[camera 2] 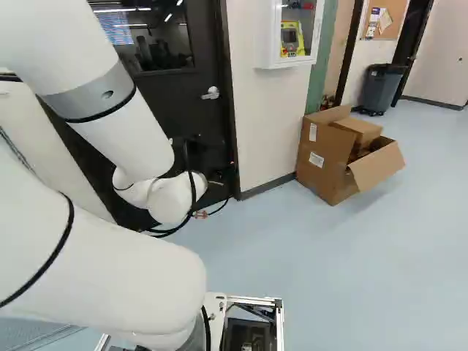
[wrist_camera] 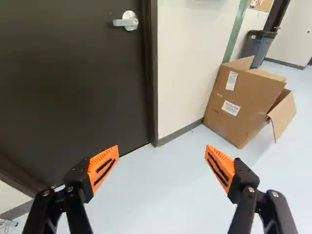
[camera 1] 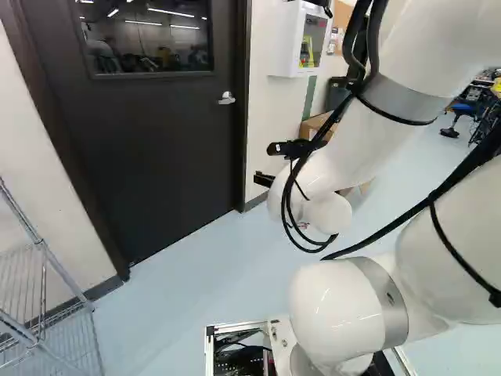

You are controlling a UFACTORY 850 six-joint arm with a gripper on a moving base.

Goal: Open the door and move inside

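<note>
The door [camera 1: 156, 149] is dark and stands shut in its frame [camera 1: 244, 117], ahead of the arm [camera 1: 360, 125]. A window [camera 1: 149, 35] occupies its upper part. The silver lever handle [camera 1: 226, 98] is mounted beside the door edge nearest the wall cabinet; the lever lies roughly level.

The claw [camera 1: 264, 163] is open — its two fingers stand wide apart, with orange pads [wrist_camera: 103, 168] facing each other and nothing between them. In the wrist view the handle lies ahead of the claw, apart from both fingers. The arm is bent, and black cables [camera 1: 291, 205] run along its outside.

Adjacent to the door frame is a pale wall [camera 2: 256, 124] carrying the white cabinet [camera 2: 268, 36], which contains a yellow device [camera 2: 292, 40]. Beyond the cabinet is a green upright strip [camera 2: 322, 69].

A cardboard box [camera 2: 322, 157] with open flaps sits on the pale blue floor [camera 2: 329, 256], tilted near the wall base. A grey bin [camera 2: 382, 88] stands farther back — upright, below and near a corkboard [camera 2: 395, 25]. On the opposite side of the door, at the left of the left base view, is a wire rack [camera 1: 43, 247].
</note>
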